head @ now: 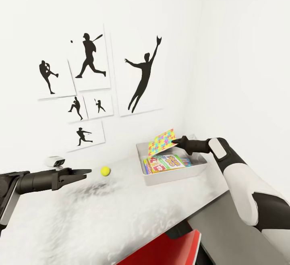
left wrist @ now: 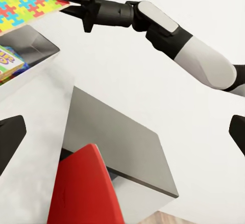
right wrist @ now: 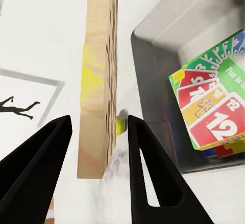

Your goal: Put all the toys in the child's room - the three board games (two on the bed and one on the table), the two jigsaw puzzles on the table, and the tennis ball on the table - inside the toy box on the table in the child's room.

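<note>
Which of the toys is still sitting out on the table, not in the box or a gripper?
The yellow tennis ball, just ahead of the left gripper. The jigsaw puzzle is held by the right gripper over the toy box.

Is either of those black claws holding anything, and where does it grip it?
The right gripper pinches the jigsaw puzzle by its edge, above the toy box. The left gripper holds nothing.

Toy box (head: 174,176) smooth grey; table (head: 100,212) mottled glossy.
</note>
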You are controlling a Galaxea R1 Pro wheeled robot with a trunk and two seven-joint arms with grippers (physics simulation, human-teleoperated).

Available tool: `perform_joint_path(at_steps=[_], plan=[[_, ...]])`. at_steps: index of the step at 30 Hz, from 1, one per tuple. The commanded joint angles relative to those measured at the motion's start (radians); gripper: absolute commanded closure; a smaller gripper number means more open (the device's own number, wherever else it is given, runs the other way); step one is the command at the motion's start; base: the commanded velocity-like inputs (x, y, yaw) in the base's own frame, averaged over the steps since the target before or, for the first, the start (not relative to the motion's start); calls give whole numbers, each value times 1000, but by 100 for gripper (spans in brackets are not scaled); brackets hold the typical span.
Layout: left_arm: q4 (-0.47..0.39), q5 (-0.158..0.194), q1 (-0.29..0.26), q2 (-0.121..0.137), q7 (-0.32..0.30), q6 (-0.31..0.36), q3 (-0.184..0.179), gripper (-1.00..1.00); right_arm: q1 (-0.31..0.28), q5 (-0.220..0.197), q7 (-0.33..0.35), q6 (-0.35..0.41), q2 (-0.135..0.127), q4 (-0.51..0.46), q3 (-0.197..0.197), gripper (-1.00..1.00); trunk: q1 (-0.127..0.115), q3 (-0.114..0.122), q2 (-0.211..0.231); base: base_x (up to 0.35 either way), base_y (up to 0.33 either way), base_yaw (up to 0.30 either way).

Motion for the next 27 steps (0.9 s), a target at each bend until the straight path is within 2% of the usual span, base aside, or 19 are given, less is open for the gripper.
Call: perform_joint_path(at_steps=[1,15,22,27], plan=[[0,0,-1,0,-4,11,0,-100,-1,9,9,5,1,1,-6,100,1,-4,-2,0,0,0],[0,2,-1,-3,-4,12,-2,-100,0,11,10,2,-3,1,-8,100,1,-26,-2,0,0,0],[0,2,-1,-2,-4,12,-2,-100,0,6,11,12,-58,2,-7,100,1,-38,-2,0,0,0],[0,2,-1,-3,-4,12,-2,-100,0,5,12,13,-65,2,-8,100,1,-46,-2,0,0,0]])
